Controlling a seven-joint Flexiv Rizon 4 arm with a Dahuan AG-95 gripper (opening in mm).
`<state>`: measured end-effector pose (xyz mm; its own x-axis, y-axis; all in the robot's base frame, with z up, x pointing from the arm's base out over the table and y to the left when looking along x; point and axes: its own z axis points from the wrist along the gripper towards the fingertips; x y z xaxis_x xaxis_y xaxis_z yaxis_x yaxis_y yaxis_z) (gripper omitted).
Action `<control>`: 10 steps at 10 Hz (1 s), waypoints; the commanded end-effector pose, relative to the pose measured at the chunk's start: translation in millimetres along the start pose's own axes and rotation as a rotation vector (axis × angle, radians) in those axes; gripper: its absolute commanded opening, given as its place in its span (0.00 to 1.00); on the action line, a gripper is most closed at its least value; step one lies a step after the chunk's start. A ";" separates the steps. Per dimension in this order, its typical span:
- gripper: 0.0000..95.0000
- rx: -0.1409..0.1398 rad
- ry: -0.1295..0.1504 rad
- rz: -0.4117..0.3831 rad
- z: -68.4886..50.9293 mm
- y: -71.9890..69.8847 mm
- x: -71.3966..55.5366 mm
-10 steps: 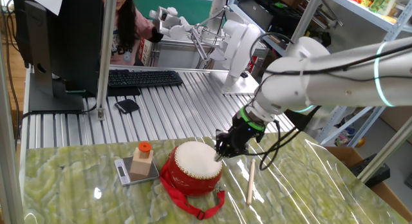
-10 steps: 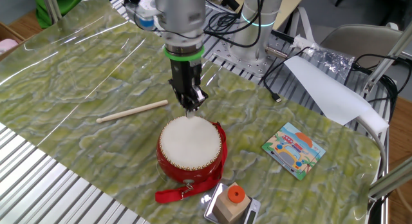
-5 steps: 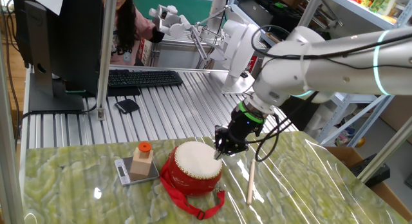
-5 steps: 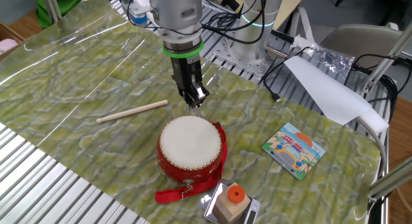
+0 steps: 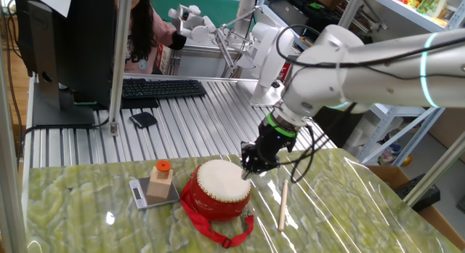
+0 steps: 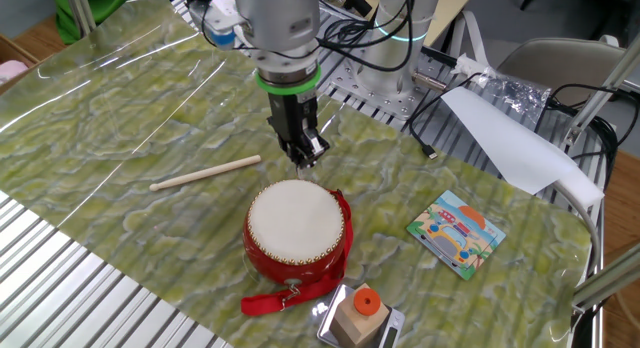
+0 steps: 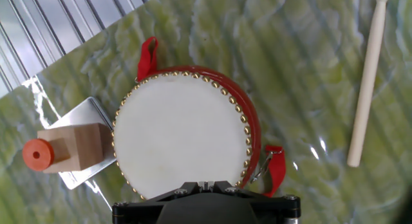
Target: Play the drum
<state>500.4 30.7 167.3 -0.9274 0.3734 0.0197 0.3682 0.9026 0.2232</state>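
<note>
The drum (image 5: 220,185) is round with a glossy red body, a cream-white skin and a red strap, and it sits on the green marbled table. It also shows in the other fixed view (image 6: 296,226) and fills the middle of the hand view (image 7: 181,132). My gripper (image 5: 247,170) hangs just above the drum's far edge, in the other fixed view (image 6: 304,162) a little above the rim. Its fingers are shut together and hold nothing; in the hand view (image 7: 206,185) the tips meet over the skin's near edge.
A wooden drumstick (image 5: 282,205) lies on the table beside the drum, also in the other fixed view (image 6: 205,173) and the hand view (image 7: 367,79). A wooden block with an orange cap (image 5: 160,182) stands on a small scale. A picture card (image 6: 456,232) lies nearby.
My gripper has risen a little off the drum's skin and edge, and the arm has swung slightly back. The drum and the drumstick have not moved.
</note>
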 end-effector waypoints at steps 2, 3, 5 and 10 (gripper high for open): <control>0.00 0.016 0.003 -0.033 -17.3 -3.1 3.8; 0.00 0.023 0.003 -0.044 -19.9 -3.8 4.3; 0.00 0.044 -0.008 -0.048 -22.8 -4.5 5.0; 0.00 0.102 -0.029 -0.068 -27.6 -3.8 7.7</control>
<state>489.6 24.3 193.8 -0.9490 0.3143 -0.0240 0.3102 0.9447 0.1065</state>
